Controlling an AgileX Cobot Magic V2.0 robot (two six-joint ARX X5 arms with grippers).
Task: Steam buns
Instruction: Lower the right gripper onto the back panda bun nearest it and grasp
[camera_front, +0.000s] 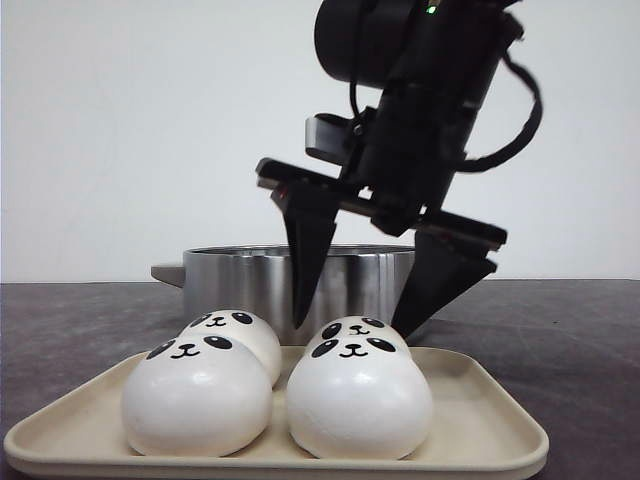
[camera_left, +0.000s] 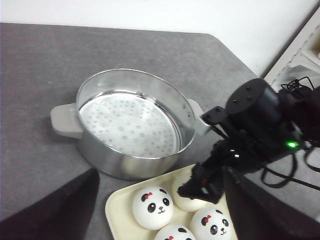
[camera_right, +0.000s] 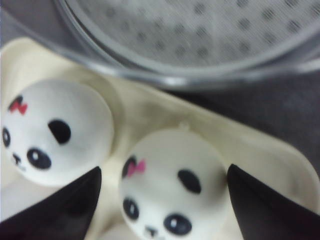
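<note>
The steel steamer pot (camera_left: 129, 125) stands just beyond the fingers, its perforated liner bare, so no bun is inside yet. In front of it lies the cream tray (camera_front: 480, 420) with all four buns (camera_front: 198, 395) on it, in two rows.

The right gripper (camera_front: 362, 315) hangs over the back row with its two fingers spread wide, holding nothing. In its own wrist camera the rear bun (camera_right: 172, 182) sits between the two dark fingers (camera_right: 65, 202), a gap on the left side only, and I see no clear contact. The neighbouring bun (camera_right: 55, 130) lies just outside one finger, close to it.

To do the step well, I think the gripper should come straight down so this finger slips between the two buns and does not push the neighbour. Then it should close softly around the widest part, because the bun looks squashy and smooth.

The left gripper (camera_left: 160, 210) also has its fingers apart and empty, and it is well back from the tray.
</note>
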